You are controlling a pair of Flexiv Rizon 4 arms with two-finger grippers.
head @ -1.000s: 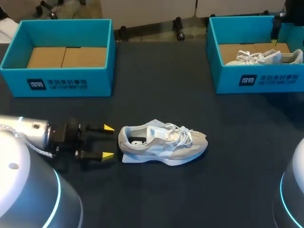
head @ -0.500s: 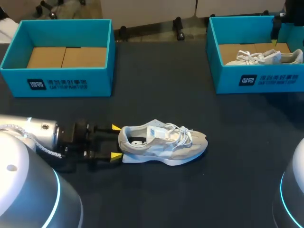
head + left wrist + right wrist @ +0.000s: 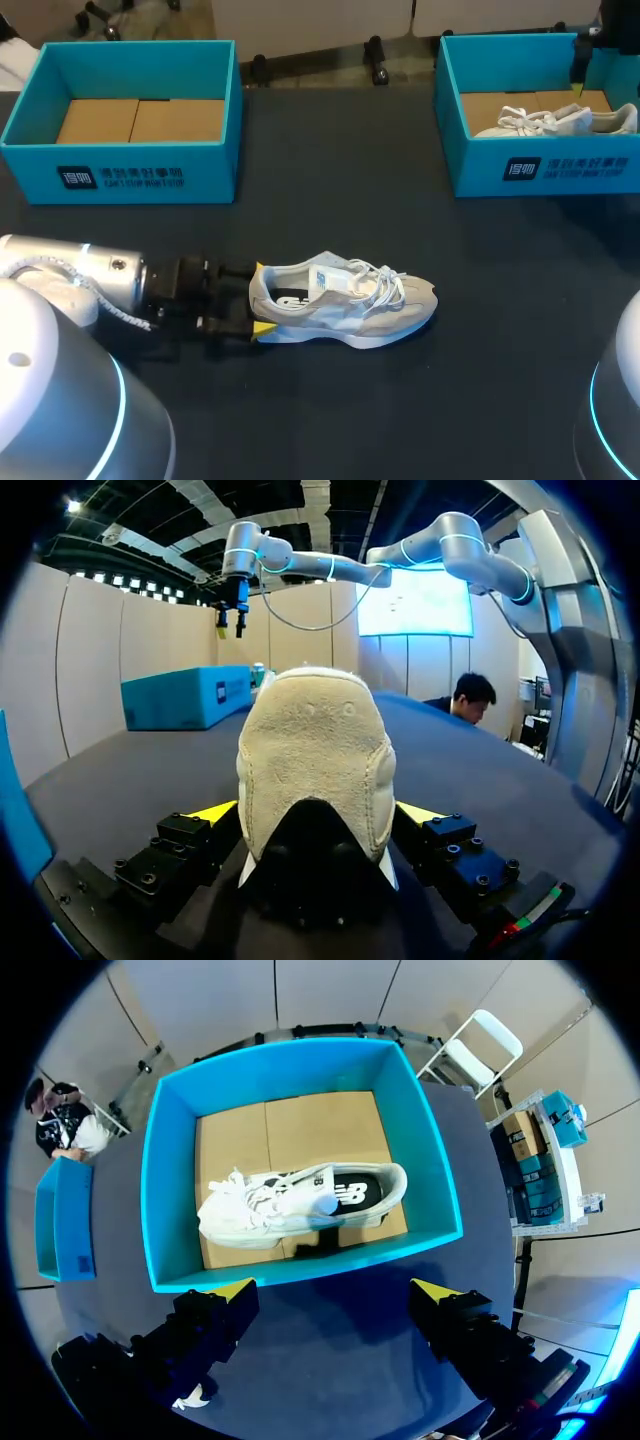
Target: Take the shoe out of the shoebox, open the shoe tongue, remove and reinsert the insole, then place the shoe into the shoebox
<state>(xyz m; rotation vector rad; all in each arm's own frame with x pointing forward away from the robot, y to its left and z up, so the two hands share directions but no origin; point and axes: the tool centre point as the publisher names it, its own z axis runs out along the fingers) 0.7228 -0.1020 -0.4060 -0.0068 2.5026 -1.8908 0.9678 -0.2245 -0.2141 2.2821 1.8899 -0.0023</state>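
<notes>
Soft, even light falls from overhead onto the dark matte table (image 3: 500,380), which looks dull throughout, and the pale grey suede sneaker (image 3: 340,305) lays only a thin, faint shadow along its near side. In the left wrist view the sneaker's heel is bright on top, while the outsole wrapping up beneath it is black. In the right wrist view the white lace-up sneaker (image 3: 290,1205) drops a small dark shadow onto the brown cardboard floor of the teal shoebox (image 3: 165,1210).
</notes>
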